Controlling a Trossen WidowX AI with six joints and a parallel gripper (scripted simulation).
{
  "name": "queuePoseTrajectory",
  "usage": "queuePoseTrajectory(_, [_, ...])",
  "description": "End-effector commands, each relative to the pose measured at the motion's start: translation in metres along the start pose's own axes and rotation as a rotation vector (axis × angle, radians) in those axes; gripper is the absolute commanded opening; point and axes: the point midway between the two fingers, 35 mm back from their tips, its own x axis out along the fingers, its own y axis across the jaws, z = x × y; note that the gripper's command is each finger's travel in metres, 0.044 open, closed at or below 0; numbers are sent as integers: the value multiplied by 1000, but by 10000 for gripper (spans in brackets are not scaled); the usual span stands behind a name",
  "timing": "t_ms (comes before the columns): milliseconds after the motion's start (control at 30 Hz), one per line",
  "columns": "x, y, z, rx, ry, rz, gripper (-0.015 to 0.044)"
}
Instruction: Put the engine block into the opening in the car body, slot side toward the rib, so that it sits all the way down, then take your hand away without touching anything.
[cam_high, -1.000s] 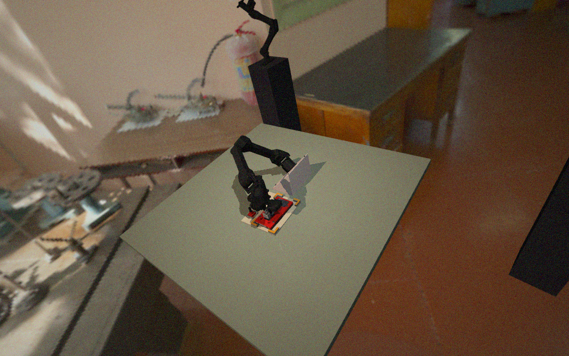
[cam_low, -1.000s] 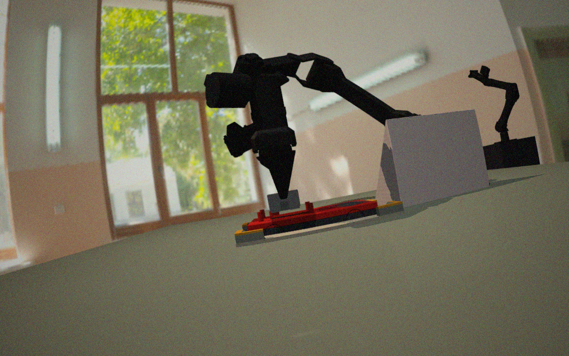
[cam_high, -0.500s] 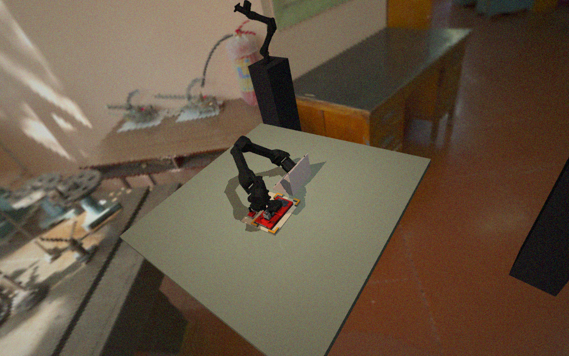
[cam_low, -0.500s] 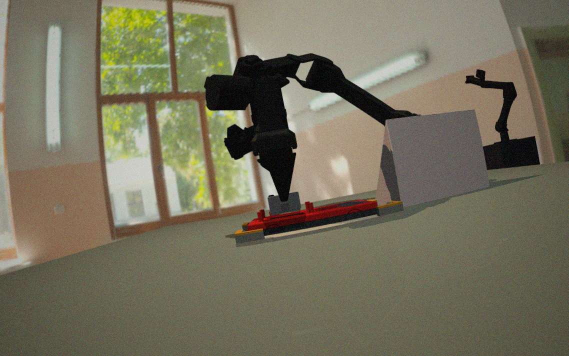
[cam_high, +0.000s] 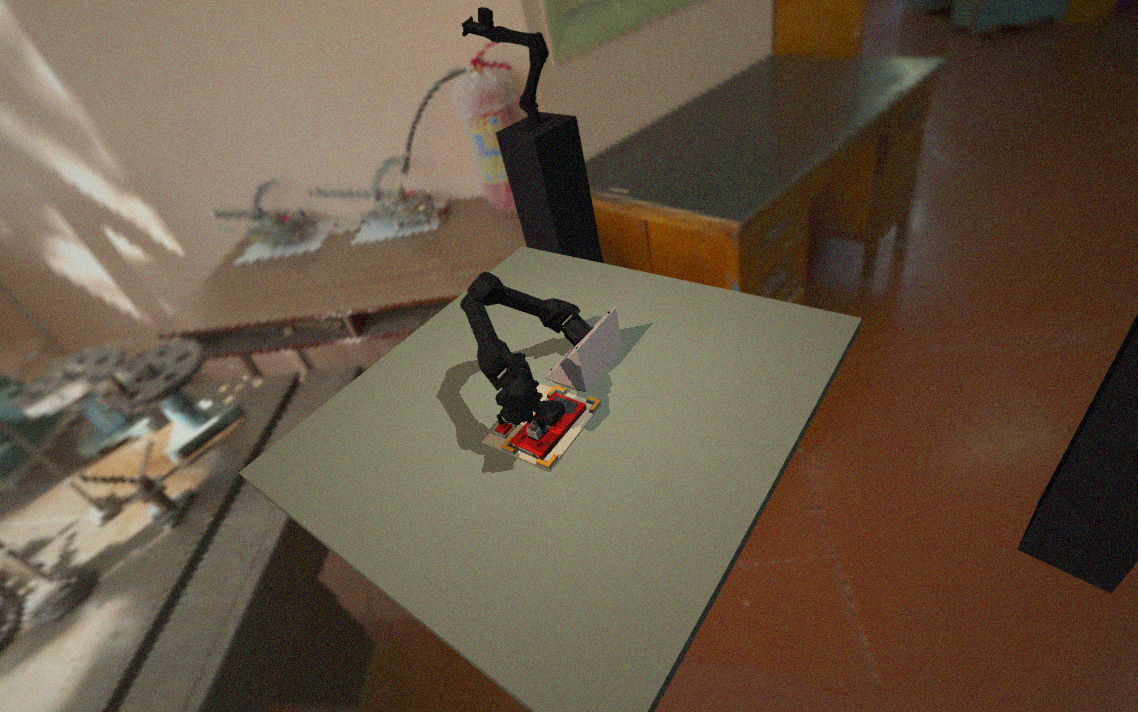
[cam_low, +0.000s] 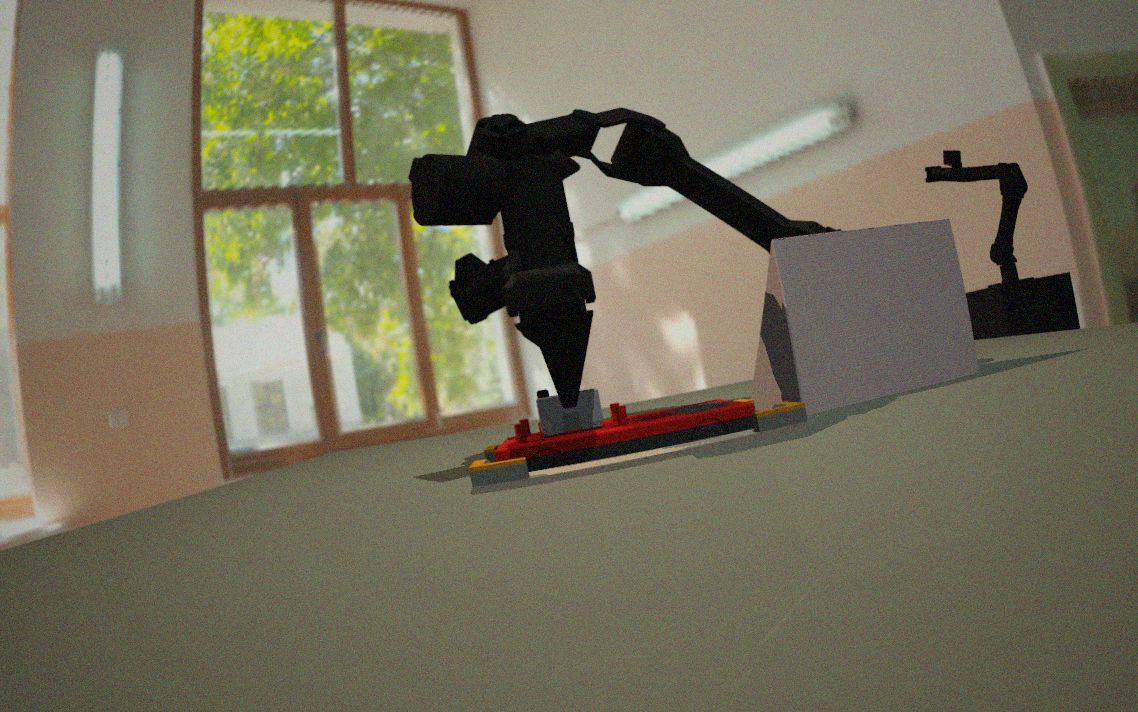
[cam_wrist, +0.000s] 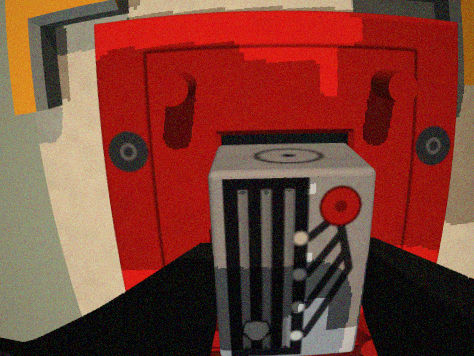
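The grey engine block (cam_high: 534, 431) (cam_low: 553, 417) (cam_wrist: 290, 160) is upright between the fingers of my gripper (cam_low: 571, 403) (cam_wrist: 290, 270), which is shut on it. The block's marked face, with dark stripes and a red disc, shows in the wrist view. The red car body (cam_high: 549, 439) (cam_low: 662, 420) (cam_wrist: 250, 95) lies flat below. In the exterior view the block's lower edge meets the body's top; I cannot tell whether it is inside the opening. A dark strip of the opening (cam_wrist: 285, 138) shows beyond the block. The rib and the block's slot side are hidden.
Orange-and-grey corner brackets (cam_high: 548, 461) (cam_low: 780, 413) (cam_wrist: 20, 75) stand around the body on a cream base (cam_wrist: 65, 200). Two red pegs stick up from the body. A white tent-shaped screen (cam_high: 597, 352) (cam_low: 872, 310) stands close by. A small red part (cam_high: 503, 427) lies beside the body.
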Motion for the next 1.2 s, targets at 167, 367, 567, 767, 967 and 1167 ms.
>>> queuePoseTrajectory(167, [2, 0, 1, -6, -5, -4, 160])
queuePoseTrajectory(367, [4, 0, 1, -6, -5, -4, 160])
queuePoseTrajectory(567, [6, 0, 1, -6, -5, -4, 160])
queuePoseTrajectory(767, [6, 0, 0, 0, -1, -1, 186])
queuePoseTrajectory(967, [6, 0, 0, 0, -1, -1, 343])
queuePoseTrajectory(1167, [6, 0, 0, 0, -1, -1, 440])
